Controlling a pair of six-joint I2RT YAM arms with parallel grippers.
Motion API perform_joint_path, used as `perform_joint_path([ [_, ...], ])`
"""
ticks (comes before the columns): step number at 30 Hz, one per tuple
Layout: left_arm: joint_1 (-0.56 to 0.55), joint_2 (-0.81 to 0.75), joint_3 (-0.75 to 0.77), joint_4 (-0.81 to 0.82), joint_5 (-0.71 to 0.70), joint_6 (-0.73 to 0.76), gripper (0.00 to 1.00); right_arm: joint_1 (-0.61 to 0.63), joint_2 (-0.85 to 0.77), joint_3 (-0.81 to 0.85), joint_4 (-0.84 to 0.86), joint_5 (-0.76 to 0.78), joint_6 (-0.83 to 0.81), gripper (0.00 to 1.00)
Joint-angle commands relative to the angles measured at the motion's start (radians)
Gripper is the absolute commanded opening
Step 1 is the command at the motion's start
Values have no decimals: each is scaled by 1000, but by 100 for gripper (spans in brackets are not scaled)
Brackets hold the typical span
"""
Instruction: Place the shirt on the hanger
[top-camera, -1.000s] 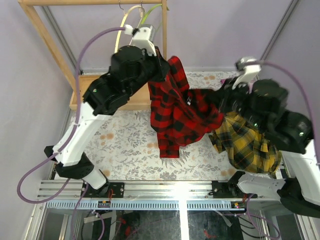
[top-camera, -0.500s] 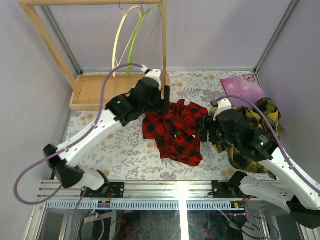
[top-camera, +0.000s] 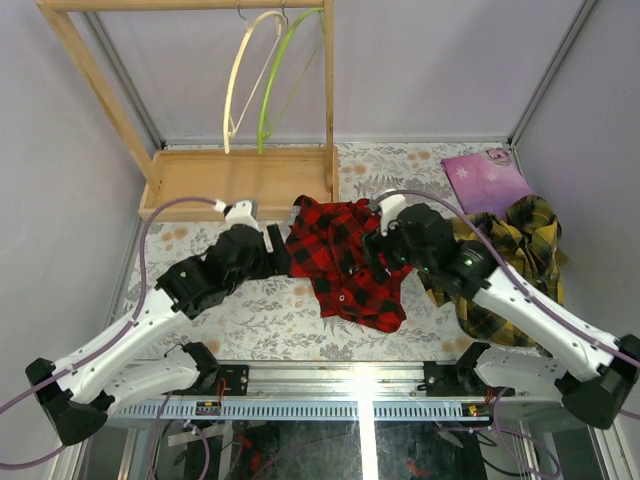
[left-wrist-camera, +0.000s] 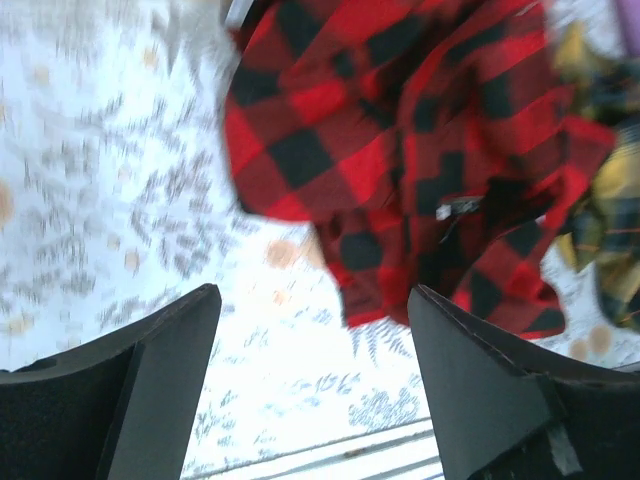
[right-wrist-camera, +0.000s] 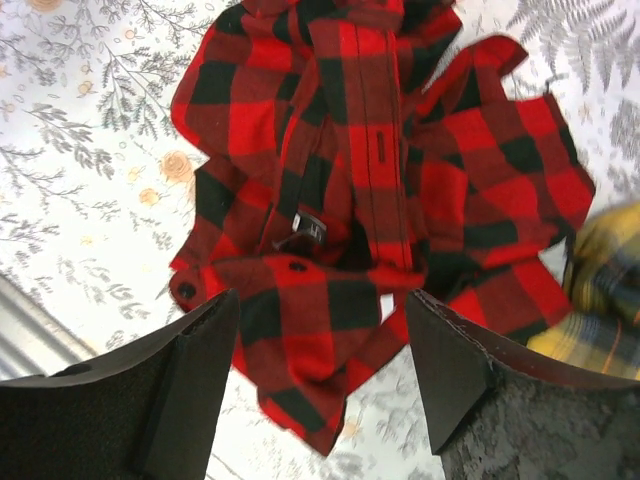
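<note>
Lying crumpled on the floral table (top-camera: 250, 310): the shirt (top-camera: 345, 262) (probably flannel).

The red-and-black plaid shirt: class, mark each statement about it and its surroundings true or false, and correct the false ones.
1. The shirt lies crumpled on the table. True.
2. The cream hanger lies on the table beside the shirt. False: it hangs on the wooden rack, next to the lime-green hanger.
3. The left gripper is clamped on a sleeve. False: its jaws stand open and hold nothing.
4. The right gripper is open over the shirt. True.
5. A yellow plaid shirt lies on the right side of the table. True.
</note>
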Motion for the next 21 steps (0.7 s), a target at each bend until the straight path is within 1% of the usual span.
perform_joint_path([
  [1,0,-107,-162,41,32,-179,75,4,115,51,169,-50,-232,74],
  [5,-1,-192,-272,66,76,-257,74,5,295,196,84,-94,-335,75],
  [7,-2,-221,-309,74,90,-280,74,4,377,262,51,-106,-359,77],
  [10,-2,-250,-351,80,109,-297,74,5,478,331,51,-71,-372,82],
  [15,-3,-277,-376,84,119,-315,73,6,616,424,15,27,-376,83],
  [16,-2,-279,-378,91,122,-320,73,6,656,437,13,71,-368,81],
  [18,-2,-270,-382,114,132,-334,73,5,699,460,13,152,-351,75],
  [21,-7,-233,-390,173,165,-361,73,6,727,475,26,251,-312,48],
])
